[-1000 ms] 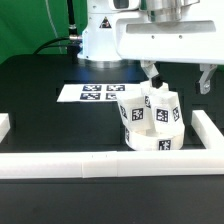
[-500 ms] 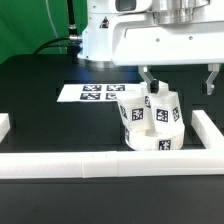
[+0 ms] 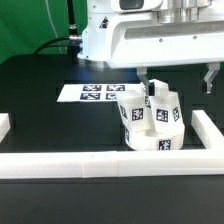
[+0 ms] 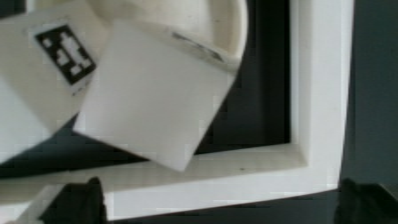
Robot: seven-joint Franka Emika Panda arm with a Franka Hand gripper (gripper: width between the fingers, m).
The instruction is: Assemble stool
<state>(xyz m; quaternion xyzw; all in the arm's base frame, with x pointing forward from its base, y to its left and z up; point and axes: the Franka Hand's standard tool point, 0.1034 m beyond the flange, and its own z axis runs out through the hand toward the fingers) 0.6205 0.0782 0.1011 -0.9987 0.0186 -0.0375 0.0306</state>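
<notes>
The stool's round white seat (image 3: 150,140) lies in the corner of the white rails. Its blocky tagged legs (image 3: 160,108) stand upright on it, close together. My gripper (image 3: 176,76) hangs open just above them, one dark finger (image 3: 145,76) at the leg cluster and the other out past its edge, touching nothing. In the wrist view a tagged leg (image 4: 63,55) and another leg's plain white face (image 4: 157,100) fill the picture. The gripper (image 4: 222,205) shows only as two dark fingertips (image 4: 71,203) far apart, with nothing between them but the rail behind.
The marker board (image 3: 92,93) lies flat on the black table behind the stool. White rails run along the front (image 3: 80,166) and the exterior view's right (image 3: 210,128), and their corner (image 4: 311,130) appears in the wrist view. A short rail piece (image 3: 4,125) sits on the exterior view's left.
The gripper has shifted slightly over the legs, its fingers staying wide apart. The seat and legs have not moved.
</notes>
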